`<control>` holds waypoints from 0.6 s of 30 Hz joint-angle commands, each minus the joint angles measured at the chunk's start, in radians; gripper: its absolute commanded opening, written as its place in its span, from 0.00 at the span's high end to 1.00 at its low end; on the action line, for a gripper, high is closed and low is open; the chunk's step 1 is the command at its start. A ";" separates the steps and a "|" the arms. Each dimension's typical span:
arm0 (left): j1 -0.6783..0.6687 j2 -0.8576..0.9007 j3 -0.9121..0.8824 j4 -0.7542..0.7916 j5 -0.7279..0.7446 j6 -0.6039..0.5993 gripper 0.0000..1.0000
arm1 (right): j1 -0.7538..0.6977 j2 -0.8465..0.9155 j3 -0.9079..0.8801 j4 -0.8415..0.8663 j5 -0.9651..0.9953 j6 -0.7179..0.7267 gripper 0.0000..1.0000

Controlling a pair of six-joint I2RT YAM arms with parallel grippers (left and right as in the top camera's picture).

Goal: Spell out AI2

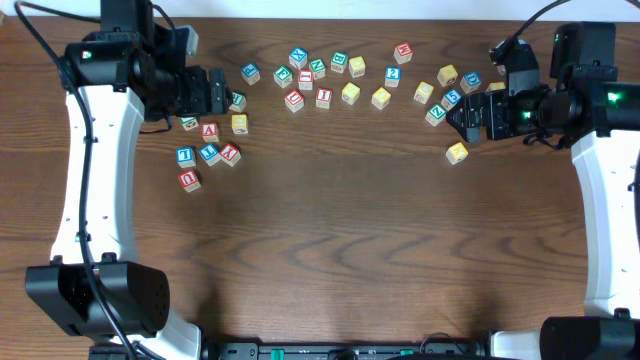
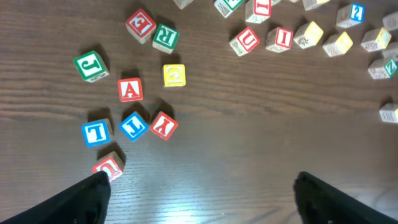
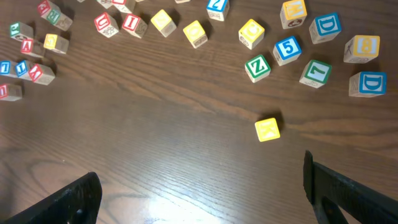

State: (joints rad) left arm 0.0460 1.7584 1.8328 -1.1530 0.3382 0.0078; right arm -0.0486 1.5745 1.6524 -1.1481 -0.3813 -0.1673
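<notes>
1. The left end effector (image 2: 205,199) is released, its fingers spread wide over bare table (image 2: 249,143) with nothing between them.
2. The right end effector (image 3: 199,193) is spread just as wide and empty.
3. The A cube (image 2: 130,89) lies ahead of the left end effector, off toward its left finger. The I cube (image 2: 279,38) sits farther ahead, toward the right finger. The likely 2 cube (image 2: 356,12) is farther out on that side, its numeral too small to read for sure.
4. No cubes look lined up yet, so the step in hand is probably the approach to the first letter.
5. The next move calls for centring over the A cube and descending without nudging the red Y cube (image 2: 163,126) or the blue cube (image 2: 133,126) near it.
</notes>
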 commanded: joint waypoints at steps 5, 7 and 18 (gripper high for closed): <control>-0.026 0.010 0.023 0.041 -0.193 -0.186 0.26 | -0.009 -0.002 0.016 0.003 -0.021 -0.013 0.01; -0.046 0.023 0.025 0.037 -0.286 -0.186 0.29 | -0.009 -0.002 0.016 0.003 -0.022 -0.013 0.01; -0.055 0.169 0.024 0.026 -0.384 -0.235 0.29 | -0.009 -0.002 0.016 -0.027 -0.022 -0.013 0.01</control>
State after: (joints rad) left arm -0.0132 1.9038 1.8359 -1.1183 -0.0036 -0.2070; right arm -0.0486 1.5745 1.6524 -1.1664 -0.3893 -0.1673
